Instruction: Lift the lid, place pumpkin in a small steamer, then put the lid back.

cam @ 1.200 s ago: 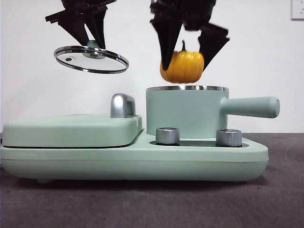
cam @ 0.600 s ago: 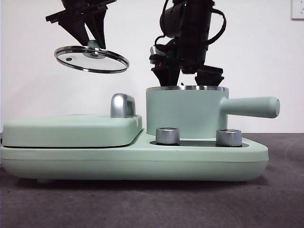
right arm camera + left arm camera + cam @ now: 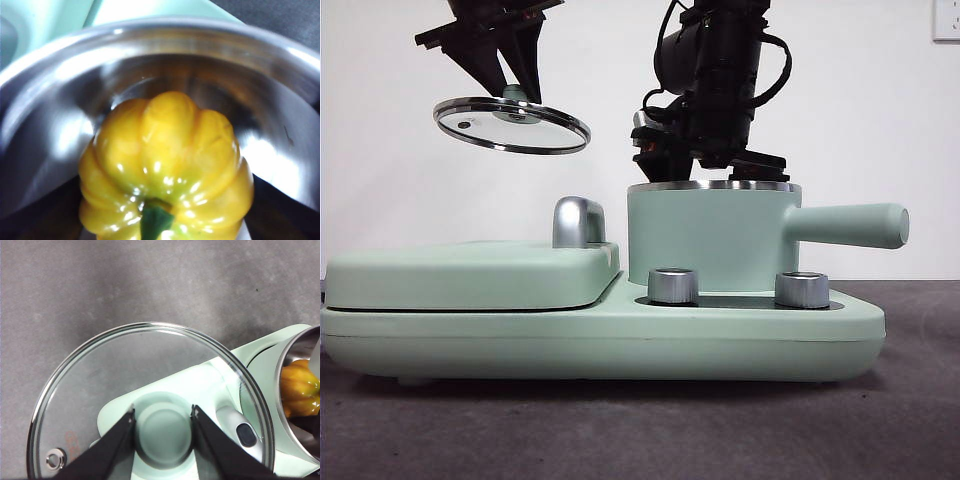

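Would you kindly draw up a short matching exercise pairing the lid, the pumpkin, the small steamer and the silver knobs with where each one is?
Things:
1. lid
2. pumpkin
3. small steamer
4. silver knobs

Places:
A. on the front of the base appliance
B. inside the pot
C. in the air, knob between the left gripper jaws
D. standing on the base, right arm reaching in

Pairs: 1-C, 2-B, 3-D, 4-A

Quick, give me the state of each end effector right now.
Left end effector: shut on the lid, held up beside the small steamer.
Right end effector: down inside the small steamer with the pumpkin; whether it still grips it or has let go cannot be told.
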Motion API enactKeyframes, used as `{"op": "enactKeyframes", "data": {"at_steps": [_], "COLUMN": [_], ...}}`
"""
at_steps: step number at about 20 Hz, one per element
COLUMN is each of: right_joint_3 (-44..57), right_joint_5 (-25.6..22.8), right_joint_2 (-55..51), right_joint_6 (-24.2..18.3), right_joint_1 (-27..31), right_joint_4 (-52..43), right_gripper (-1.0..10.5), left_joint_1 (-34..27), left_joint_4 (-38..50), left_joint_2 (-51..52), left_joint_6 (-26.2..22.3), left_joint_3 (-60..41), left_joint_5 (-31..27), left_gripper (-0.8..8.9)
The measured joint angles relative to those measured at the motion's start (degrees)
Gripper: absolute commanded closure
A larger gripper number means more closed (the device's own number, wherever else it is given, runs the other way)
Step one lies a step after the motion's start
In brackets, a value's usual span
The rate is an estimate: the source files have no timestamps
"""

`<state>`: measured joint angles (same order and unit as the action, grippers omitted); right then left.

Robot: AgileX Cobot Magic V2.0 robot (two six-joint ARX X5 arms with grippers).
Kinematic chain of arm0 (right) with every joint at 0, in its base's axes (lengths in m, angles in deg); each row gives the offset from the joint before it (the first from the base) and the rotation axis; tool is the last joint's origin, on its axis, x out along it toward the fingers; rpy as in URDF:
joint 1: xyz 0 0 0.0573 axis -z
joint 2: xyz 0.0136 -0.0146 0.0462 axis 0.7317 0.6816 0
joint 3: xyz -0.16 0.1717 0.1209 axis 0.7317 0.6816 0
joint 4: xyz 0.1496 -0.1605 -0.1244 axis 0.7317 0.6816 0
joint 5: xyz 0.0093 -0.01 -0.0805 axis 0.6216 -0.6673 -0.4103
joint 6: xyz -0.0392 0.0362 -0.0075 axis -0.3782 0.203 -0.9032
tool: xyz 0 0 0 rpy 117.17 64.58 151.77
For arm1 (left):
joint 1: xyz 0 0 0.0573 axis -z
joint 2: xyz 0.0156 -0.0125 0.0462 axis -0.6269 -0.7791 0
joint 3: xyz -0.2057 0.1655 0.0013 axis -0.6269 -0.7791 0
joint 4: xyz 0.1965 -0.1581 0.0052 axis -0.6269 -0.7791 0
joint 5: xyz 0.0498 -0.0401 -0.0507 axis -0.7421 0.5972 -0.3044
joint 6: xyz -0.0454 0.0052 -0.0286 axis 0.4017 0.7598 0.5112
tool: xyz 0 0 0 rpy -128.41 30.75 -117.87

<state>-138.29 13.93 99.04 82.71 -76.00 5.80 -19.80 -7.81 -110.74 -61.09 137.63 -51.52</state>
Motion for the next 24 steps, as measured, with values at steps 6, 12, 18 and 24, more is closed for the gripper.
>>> {"op": "enactKeyframes", "data": {"at_steps": [6, 12, 18, 24], "right_joint_3": [0.00, 0.00, 6.54, 32.59], "right_joint_5": [0.00, 0.04, 0.92, 2.86], "right_joint_2": [-0.07, -7.32, -24.04, -49.92], "right_joint_6": [0.04, 0.04, -0.63, -1.68], "right_joint_1": [-0.24, -0.22, -0.39, -0.37], "right_joint_4": [0.11, 0.20, 0.20, -0.20], "right_gripper": [4.3, 4.0, 4.0, 4.0], "left_joint_1": [0.00, 0.00, 1.53, 7.72], "left_joint_4": [0.04, 0.04, 0.02, 0.07], "left_joint_2": [0.00, 0.00, 0.00, 0.00], "left_joint_6": [0.00, -0.02, 0.00, 0.00], "left_joint_3": [0.00, 0.00, 0.00, 0.00], "left_joint_5": [0.02, 0.00, -0.07, 1.40], "left_gripper": [7.95, 7.95, 7.95, 7.95]}}
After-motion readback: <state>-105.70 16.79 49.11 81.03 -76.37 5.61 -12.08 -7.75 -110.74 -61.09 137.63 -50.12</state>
